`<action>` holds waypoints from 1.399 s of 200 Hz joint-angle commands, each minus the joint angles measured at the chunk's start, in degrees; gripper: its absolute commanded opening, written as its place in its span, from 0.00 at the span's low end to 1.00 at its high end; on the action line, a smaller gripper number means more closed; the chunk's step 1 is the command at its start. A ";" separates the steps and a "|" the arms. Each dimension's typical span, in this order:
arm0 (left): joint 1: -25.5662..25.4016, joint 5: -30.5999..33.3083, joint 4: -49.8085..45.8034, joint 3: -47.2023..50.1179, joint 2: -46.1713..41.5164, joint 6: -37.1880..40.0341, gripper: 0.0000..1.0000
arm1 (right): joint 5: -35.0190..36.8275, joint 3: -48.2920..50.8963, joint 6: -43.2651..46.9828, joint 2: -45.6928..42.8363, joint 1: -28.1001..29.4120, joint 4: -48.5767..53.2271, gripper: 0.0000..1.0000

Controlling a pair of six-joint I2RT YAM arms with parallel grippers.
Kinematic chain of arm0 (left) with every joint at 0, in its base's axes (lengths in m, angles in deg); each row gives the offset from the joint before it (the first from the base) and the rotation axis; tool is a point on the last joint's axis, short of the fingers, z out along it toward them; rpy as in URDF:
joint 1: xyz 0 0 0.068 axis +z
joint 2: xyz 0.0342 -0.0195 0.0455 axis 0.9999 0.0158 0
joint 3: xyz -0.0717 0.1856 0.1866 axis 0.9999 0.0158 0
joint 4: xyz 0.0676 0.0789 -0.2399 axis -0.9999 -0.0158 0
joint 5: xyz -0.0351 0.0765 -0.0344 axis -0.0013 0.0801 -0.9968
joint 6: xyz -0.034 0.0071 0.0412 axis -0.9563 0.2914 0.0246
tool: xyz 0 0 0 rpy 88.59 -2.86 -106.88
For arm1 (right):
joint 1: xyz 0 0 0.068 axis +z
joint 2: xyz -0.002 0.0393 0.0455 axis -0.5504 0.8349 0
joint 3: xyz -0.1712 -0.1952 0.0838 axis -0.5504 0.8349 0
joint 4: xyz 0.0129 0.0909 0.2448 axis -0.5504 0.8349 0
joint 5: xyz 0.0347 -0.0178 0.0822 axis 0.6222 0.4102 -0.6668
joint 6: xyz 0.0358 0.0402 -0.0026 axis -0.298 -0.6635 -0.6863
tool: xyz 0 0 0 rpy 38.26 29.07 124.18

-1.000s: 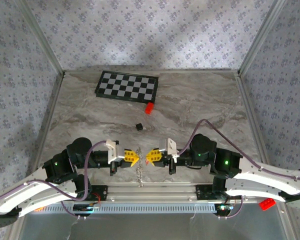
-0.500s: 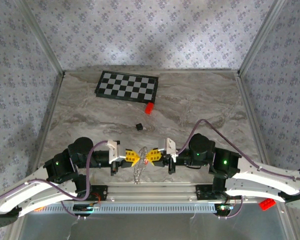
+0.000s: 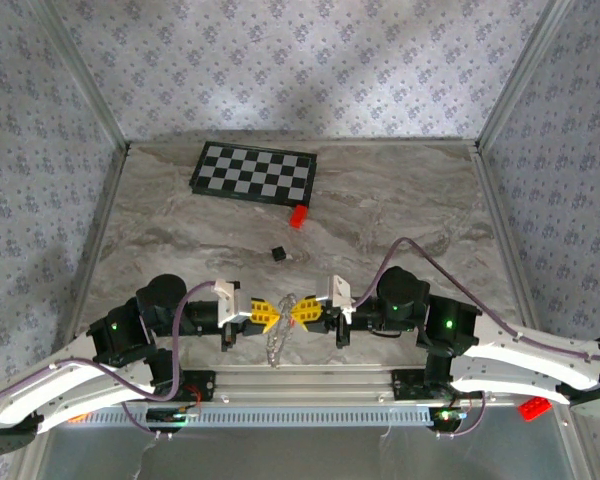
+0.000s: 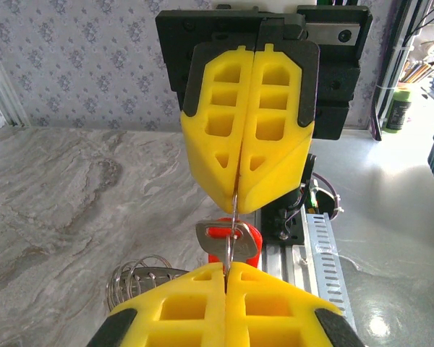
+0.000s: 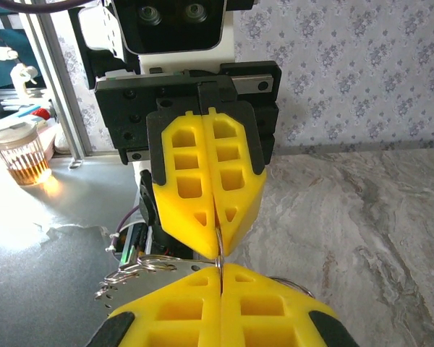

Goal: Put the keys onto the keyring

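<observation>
My left end effector (image 3: pixel 270 313) and my right end effector (image 3: pixel 298 313) met tip to tip well above the near edge of the bench (image 3: pixel 410 200), just ahead of the rail that carries my bases. Both had their yellow fingers pressed flat together, with no gap at the seam.

From the left wrist I saw my own left end effector (image 4: pixel 226 269) at the bottom and the right end effector (image 4: pixel 237 199) facing it from above. A thin metal wire ran straight from one seam to the other, so each pair of fingers was clamped on a strand of the keyring (image 4: pixel 136 278), whose remaining coils hung down beside my left fingers. The keys (image 4: pixel 231 237) sat on that wire right at my left fingertips, a small red piece against a grey metal head; its lower edge was hidden behind my fingers, and I could not tell whether it was pinched as well.

From the right wrist, the same wire crossed between my right end effector (image 5: pixel 220 269) and the left end effector (image 5: pixel 215 246), with loops of the keyring (image 5: pixel 130 278) dangling to one side.

From above, the keyring (image 3: pixel 276 338) hung below the joined tips. Farther out on the bench lay a black cube (image 3: pixel 277 254), a red block (image 3: pixel 298 216) and a checkerboard (image 3: pixel 253 172), all well apart from me.
</observation>
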 commanded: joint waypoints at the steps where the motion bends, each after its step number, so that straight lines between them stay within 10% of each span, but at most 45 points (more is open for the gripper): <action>1: -0.41 -0.02 1.97 -1.59 -0.11 0.76 0.00 | -0.94 0.32 -1.05 -0.08 -0.29 -1.52 0.00; 280: -0.43 -0.28 2.28 -2.23 0.46 0.70 0.00 | -3.11 0.24 -0.80 0.75 -1.44 -0.37 0.00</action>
